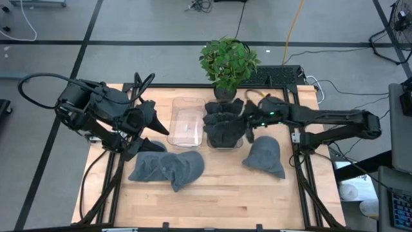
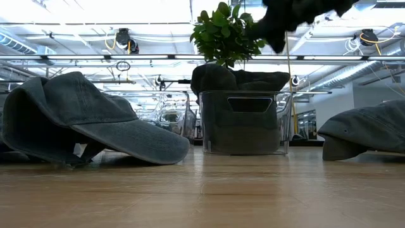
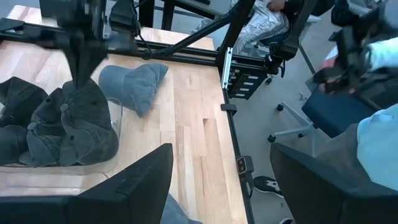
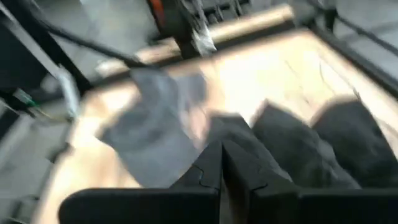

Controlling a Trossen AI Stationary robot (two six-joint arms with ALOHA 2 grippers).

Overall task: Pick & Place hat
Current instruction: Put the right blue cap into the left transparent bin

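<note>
Two grey caps lie crown-up in a heap on the table's near left, and they also show in the low view. A third grey cap rests on the table at the right. A clear bin is filled with several darker caps. My left gripper is open and hangs just left of the two bins, above the heap's far edge. My right gripper is shut and hovers over the full bin's right side, clear of the caps in the low view.
An empty clear bin stands left of the full one. A potted plant sits at the far edge behind the bins. Bare wood lies along the near edge and between the caps. A person sits beyond the table's right side.
</note>
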